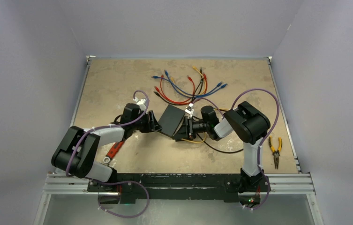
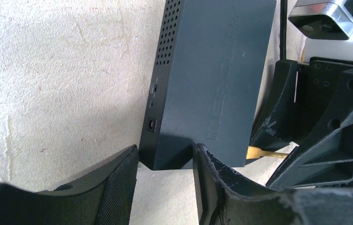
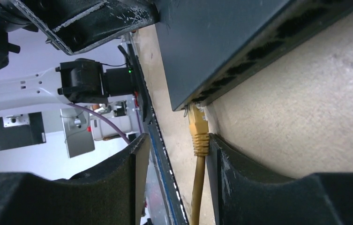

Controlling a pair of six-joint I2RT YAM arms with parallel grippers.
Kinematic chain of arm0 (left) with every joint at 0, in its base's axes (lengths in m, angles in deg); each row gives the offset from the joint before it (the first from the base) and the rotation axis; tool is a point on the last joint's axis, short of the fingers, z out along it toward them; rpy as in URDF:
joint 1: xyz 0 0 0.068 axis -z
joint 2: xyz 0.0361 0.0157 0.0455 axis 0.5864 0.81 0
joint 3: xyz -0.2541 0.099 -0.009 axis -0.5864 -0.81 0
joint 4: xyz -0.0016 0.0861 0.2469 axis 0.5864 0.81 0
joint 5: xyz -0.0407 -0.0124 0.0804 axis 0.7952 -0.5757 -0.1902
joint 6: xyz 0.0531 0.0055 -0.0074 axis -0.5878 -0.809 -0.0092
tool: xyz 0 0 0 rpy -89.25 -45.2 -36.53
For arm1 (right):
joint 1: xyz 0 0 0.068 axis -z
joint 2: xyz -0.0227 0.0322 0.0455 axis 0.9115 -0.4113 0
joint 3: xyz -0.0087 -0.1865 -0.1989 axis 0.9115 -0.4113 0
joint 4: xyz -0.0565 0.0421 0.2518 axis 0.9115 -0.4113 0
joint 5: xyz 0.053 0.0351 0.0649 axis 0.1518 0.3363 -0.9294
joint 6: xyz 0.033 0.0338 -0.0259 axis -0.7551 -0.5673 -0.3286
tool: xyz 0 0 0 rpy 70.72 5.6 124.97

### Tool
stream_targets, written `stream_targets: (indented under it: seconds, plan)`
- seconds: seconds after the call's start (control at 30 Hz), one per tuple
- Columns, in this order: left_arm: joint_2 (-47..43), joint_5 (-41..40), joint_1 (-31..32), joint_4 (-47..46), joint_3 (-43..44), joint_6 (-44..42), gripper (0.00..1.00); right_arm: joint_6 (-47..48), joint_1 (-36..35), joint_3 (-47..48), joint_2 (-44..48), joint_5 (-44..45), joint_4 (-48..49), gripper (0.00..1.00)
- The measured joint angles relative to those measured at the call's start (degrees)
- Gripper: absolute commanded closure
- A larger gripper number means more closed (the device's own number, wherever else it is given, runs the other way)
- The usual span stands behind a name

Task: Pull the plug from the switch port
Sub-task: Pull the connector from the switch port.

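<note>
The switch (image 1: 172, 119) sits mid-frame on the bench (image 1: 118, 84), yellow plug (image 3: 198, 131) in its end socket, with the left fingers (image 2: 113, 187) half open round its corner and the right fingers (image 3: 240, 187) half open beside the plug, neither pinching yet — so a pull might drag the loose box or slip off.

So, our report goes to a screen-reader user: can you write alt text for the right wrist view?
A yellow plug sits in a port at the corner of the black switch, its cable trailing toward the camera. The right gripper is open around the plug, one finger beside it, the other apart.
</note>
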Motion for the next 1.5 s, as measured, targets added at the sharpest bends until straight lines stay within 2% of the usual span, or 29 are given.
stream_targets:
  seconds: [0.13, 0.37, 0.53, 0.63, 0.77, 0.9, 1.03, 1.17, 1.27, 1.5]
  plan:
    - [-0.2, -0.5, 0.3, -0.2, -0.2, 0.4, 0.58, -2.3, -0.5, 0.8, -2.0, -0.3, 2.9, 0.53]
    - [-0.5, -1.2, 0.6, -0.7, -0.5, 0.9, 0.59, -2.6, -0.8, 3.0, -4.7, 0.0, 3.7, 0.69]
    - [-0.7, -1.6, 0.7, -0.8, -0.5, 0.9, 0.59, -1.2, -0.8, 4.0, -5.0, 0.3, 2.4, 0.89]
    - [-0.9, -1.8, 0.7, -0.6, -0.5, 0.8, 0.55, -0.8, -0.8, 4.0, -5.0, 0.3, 2.3, 1.00]
    - [-1.8, -2.8, 1.2, 1.8, -0.2, 0.6, 0.48, -0.3, -0.8, 4.0, -5.0, 0.1, 2.3, 1.00]
    - [-4.5, -7.1, 4.0, 9.4, 1.8, -1.1, 0.41, 0.2, -0.9, 4.0, -4.9, 0.0, 2.3, 1.00]
    - [-7.4, -15.1, 10.7, 18.3, 6.2, -3.3, 0.39, 1.0, -0.9, 4.3, -4.9, -0.1, 1.7, 1.00]
    - [-8.3, -20.0, 15.9, 21.7, 10.4, -5.0, 0.36, 1.7, -0.9, 4.6, -4.8, -0.2, 0.8, 1.00]
    - [-7.7, -22.5, 18.8, 22.8, 12.5, -6.3, 0.35, 2.5, -1.0, 4.8, -4.7, -0.2, 0.2, 1.00]
    - [0.4, -25.8, 23.8, 23.2, 17.1, -7.3, 0.34, 3.2, -1.0, 4.8, -4.5, -0.2, 0.0, 1.00]
